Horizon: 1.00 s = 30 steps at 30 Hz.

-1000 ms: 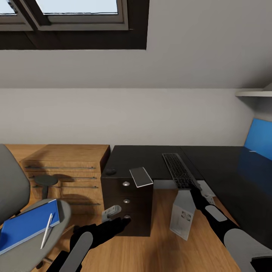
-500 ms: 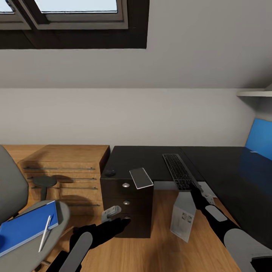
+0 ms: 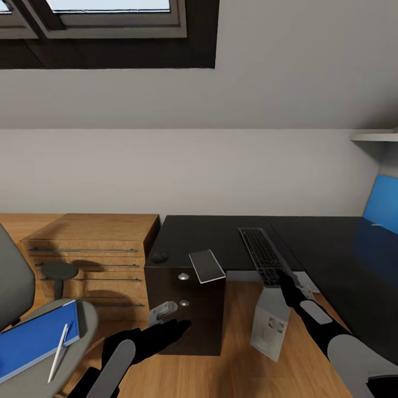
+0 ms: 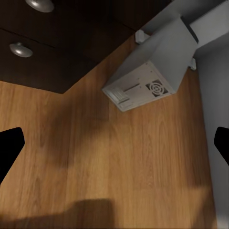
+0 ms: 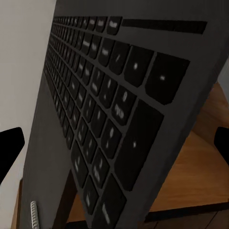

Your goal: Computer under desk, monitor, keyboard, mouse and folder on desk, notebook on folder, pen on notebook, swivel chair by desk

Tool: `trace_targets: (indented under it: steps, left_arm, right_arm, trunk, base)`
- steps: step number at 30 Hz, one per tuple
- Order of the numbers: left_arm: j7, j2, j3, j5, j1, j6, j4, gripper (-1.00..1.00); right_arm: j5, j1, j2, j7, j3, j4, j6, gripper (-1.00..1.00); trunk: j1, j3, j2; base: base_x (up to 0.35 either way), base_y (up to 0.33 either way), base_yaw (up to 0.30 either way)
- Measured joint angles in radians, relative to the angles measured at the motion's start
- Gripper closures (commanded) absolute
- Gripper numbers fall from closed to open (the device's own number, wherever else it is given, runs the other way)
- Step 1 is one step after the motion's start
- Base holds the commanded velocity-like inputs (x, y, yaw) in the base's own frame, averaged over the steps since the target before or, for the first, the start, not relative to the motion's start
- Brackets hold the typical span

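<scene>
The keyboard [image 3: 262,255] lies on the black desk [image 3: 210,235], its near end over the edge. My right gripper [image 3: 286,277] is open just at that end, and the keys [image 5: 109,105] loom close between its fingers. The mouse [image 3: 160,257] and the grey notebook [image 3: 207,266] rest on the desk's drawer-unit corner. The computer [image 3: 270,325] stands on the floor under the desk edge. My left gripper [image 3: 178,327] hangs open over the floor, facing the computer [image 4: 148,71]. The blue folder [image 3: 34,341] with the pen [image 3: 58,354] lies on the swivel chair [image 3: 14,284]. The monitor is at the desk's far right.
A light wooden drawer chest [image 3: 91,246] stands against the wall left of the desk. The black drawer unit [image 3: 185,309] is right in front of my left arm. The monitor's blue screen rises at the desk's far right. Wooden floor [image 4: 119,171] lies below.
The whole picture has shifted a little, so the chair and folder sit lower and further left in it. Both arms keep their poses and nothing was gripped or released.
</scene>
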Motion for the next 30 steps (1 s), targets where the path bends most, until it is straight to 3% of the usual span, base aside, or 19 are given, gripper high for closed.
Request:
trace_targets:
  steps: [5, 6, 21, 30]
  left_arm:
    - [0.000, 0.000, 0.000, 0.001, 0.000, 0.001, 0.001, -1.00]
    - [0.000, 0.000, 0.000, 0.001, 0.000, 0.001, 0.001, -1.00]
    - [0.000, 0.000, -0.002, 0.002, 0.000, 0.001, 0.004, -1.00]
    - [0.001, 0.000, -0.002, -0.003, 0.000, 0.000, 0.004, -1.00]
  right_arm:
    - [0.000, 0.000, 0.000, 0.000, 0.000, 0.000, -0.001, -1.00]
    - [0.000, -0.001, 0.000, 0.000, 0.000, 0.000, -0.001, 1.00]
    - [0.002, 0.000, 0.002, 0.000, 0.003, -0.001, -0.003, 1.00]
    - [0.004, 0.000, 0.002, 0.005, 0.004, -0.005, -0.007, 1.00]
  trunk:
    - [0.000, 0.000, 0.000]
    - [0.000, 0.000, 0.000]
    - [0.000, 0.000, 0.000]
    - [-0.034, 0.028, 0.063]
  base:
    - [0.052, 0.000, 0.000]
    - [0.007, 0.000, 0.000]
    - [0.001, 0.000, 0.000]
    - [0.000, 0.000, 0.000]
